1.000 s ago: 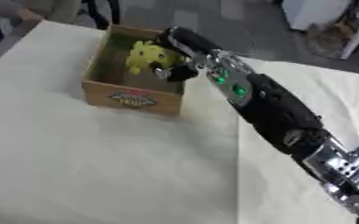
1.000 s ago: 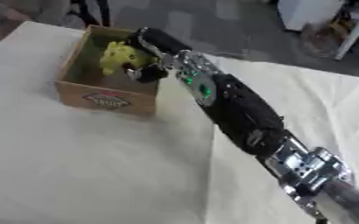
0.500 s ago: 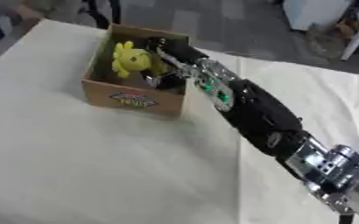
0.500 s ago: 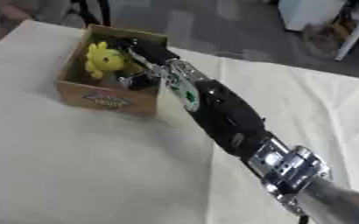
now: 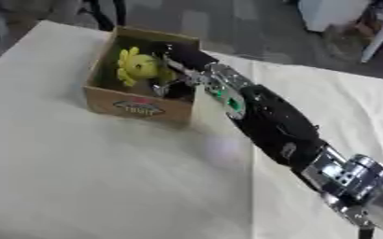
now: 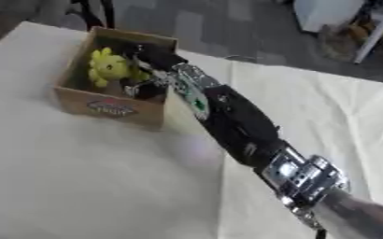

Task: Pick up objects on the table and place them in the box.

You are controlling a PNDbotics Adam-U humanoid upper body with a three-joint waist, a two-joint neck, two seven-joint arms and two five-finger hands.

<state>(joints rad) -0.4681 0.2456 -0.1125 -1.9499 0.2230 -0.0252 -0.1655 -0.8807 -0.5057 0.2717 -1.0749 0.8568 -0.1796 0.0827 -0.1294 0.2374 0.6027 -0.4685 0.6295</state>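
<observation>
Right hand [image 5: 181, 70] reaches inside box [image 5: 138, 106] on counter [image 5: 105, 177]; grip state: cannot tell. Yellow toy [image 5: 139, 67] in box, just left of hand. Release low, lift straight up, avoid box wall.

Looks like a lab or workshop test space. Table [image 5: 80, 186] under a cream cloth, bare grey floor [image 5: 227, 23] beyond at 12 o'clock; white unit [image 5: 334, 14] and cluttered legs at 1 o'clock, dark stand legs [image 5: 105, 14] at 11 o'clock.
</observation>
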